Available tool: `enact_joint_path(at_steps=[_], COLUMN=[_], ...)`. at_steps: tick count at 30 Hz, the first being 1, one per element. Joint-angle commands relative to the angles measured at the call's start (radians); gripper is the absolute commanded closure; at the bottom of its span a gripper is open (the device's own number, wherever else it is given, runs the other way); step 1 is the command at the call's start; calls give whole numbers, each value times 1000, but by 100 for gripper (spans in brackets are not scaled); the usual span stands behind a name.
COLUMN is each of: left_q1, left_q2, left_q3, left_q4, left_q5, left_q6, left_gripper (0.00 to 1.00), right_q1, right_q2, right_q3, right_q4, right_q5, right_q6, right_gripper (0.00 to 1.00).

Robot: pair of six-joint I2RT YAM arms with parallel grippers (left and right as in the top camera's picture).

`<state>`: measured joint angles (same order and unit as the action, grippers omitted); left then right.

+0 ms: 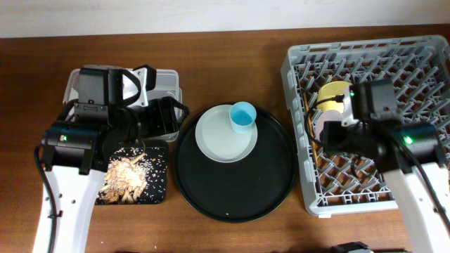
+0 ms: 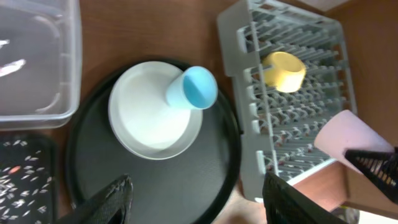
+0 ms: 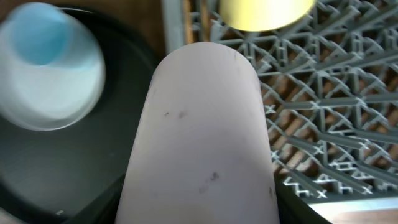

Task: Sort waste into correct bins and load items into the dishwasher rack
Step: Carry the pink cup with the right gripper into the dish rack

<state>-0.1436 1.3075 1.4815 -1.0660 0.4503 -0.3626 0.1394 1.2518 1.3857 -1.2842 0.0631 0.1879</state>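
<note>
The left gripper [image 2: 202, 202] has its fingers spread wide with nothing between them. It hangs above the left rim of the round black tray [image 1: 232, 197]. The right gripper [image 1: 332, 132] pinches the pink cup [image 3: 199, 124] and holds it over the left part of the dishwasher rack [image 1: 365, 56], close to the yellow bowl [image 1: 332, 95] that sits among the pegs.

On the round tray lies the pale plate [image 1: 218, 137], and the light-blue cup [image 1: 242, 116] sits on it. To the left is the shallow black tray [image 1: 158, 176], strewn with beige food scraps [image 1: 126, 176]. Behind it stands the clear box [image 1: 165, 77], partly hidden by the left arm.

Everything rests on a dark brown wooden table [image 1: 232, 70] with visible grain. Beyond its far edge runs a pale strip [image 1: 211, 14], and it is impossible to tell whether that is wall or floor.
</note>
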Motion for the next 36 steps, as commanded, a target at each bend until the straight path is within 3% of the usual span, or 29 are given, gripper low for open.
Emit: enact_joint_path(at_steps=[1, 11, 36], left_q1=[0, 0, 0], left_q2=[3, 3, 3], left_q3=[-4, -5, -5], left_q4=[-14, -24, -26], left_q5=[-58, -59, -59], left_q6=[2, 2, 2], left_gripper=[34, 34, 33], right_q1=[4, 3, 3], right_q2=[79, 250, 292], right_q3=[11, 11, -77], right_q4=[0, -38, 32], right_q5=[92, 92, 132], right_q6=[35, 39, 64], right_gripper=[57, 58, 58])
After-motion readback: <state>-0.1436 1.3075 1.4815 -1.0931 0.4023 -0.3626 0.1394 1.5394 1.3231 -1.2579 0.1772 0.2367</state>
